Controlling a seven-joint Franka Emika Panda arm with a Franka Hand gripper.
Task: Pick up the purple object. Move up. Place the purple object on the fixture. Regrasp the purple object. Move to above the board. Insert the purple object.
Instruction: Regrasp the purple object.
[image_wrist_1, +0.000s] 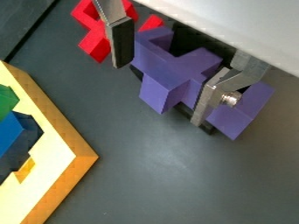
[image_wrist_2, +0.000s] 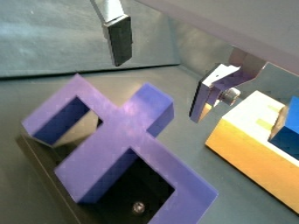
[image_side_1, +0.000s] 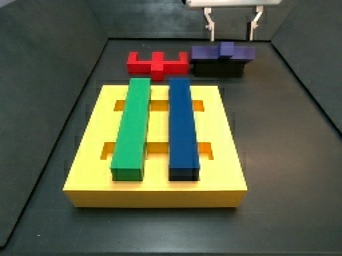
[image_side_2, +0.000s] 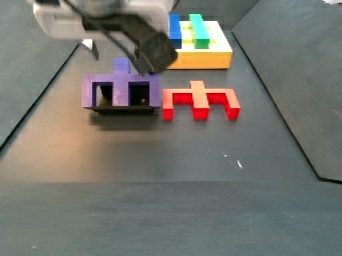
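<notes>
The purple object (image_side_1: 223, 50) stands on the black fixture (image_side_1: 218, 68) at the far end of the floor, its centre tab sticking up. Both also show in a side view, the purple object (image_side_2: 123, 90) on the fixture (image_side_2: 123, 112). My gripper (image_side_1: 230, 22) hangs open just above them, holding nothing. In both wrist views the silver fingers (image_wrist_1: 121, 39) (image_wrist_2: 119, 39) stand near the purple object (image_wrist_1: 170, 74) (image_wrist_2: 117, 144) without touching it. The yellow board (image_side_1: 160, 150), bearing the green and blue bars, lies nearer the front.
A red notched block (image_side_1: 158, 63) lies on the floor right beside the fixture, also in a side view (image_side_2: 201, 100) and a wrist view (image_wrist_1: 91, 35). Dark walls enclose the floor. The board's corner (image_wrist_1: 47, 149) is close to the fixture.
</notes>
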